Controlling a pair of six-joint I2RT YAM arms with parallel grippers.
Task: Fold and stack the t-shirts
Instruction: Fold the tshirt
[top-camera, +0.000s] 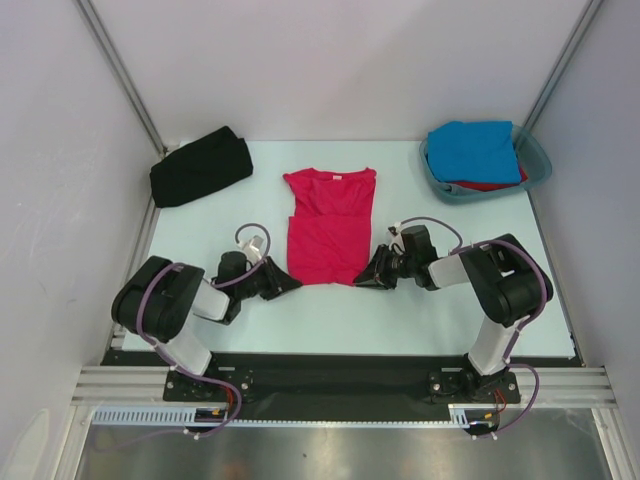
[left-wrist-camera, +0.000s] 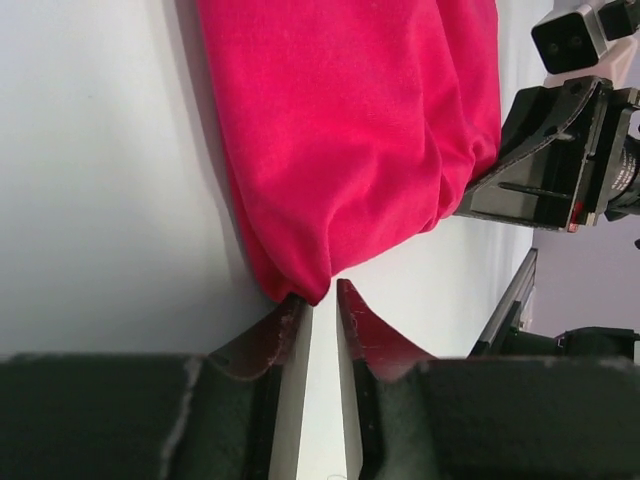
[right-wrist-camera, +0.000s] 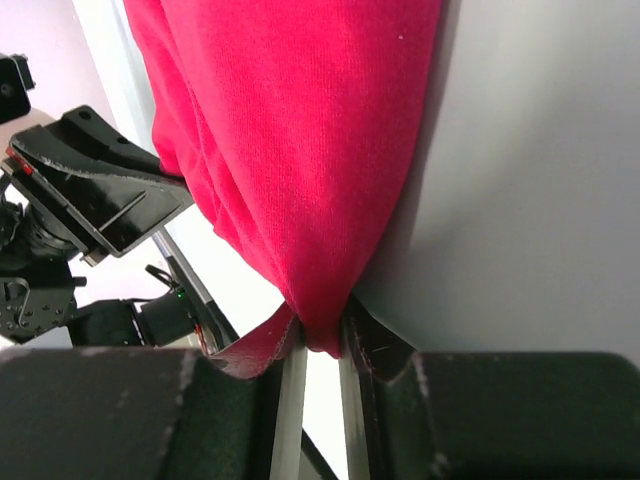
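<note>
The crimson-pink t-shirt (top-camera: 330, 230) lies flat mid-table, neck label (top-camera: 336, 177) at the far end, a crease across its middle. My left gripper (top-camera: 285, 283) is at its near left corner. In the left wrist view the jaws (left-wrist-camera: 320, 292) stand narrowly apart with the shirt (left-wrist-camera: 350, 130) corner just touching their tips, not pinched. My right gripper (top-camera: 365, 278) is at the near right corner. In the right wrist view it (right-wrist-camera: 322, 330) is slightly open, with a bunch of the shirt (right-wrist-camera: 290, 130) between its tips. A black t-shirt (top-camera: 200, 168) lies bundled at the far left.
A teal tub (top-camera: 535, 160) at the far right holds a blue t-shirt (top-camera: 475, 150) on top of a red one (top-camera: 490, 186). White walls close in the table on both sides and at the back. Both arms lie low near the front edge.
</note>
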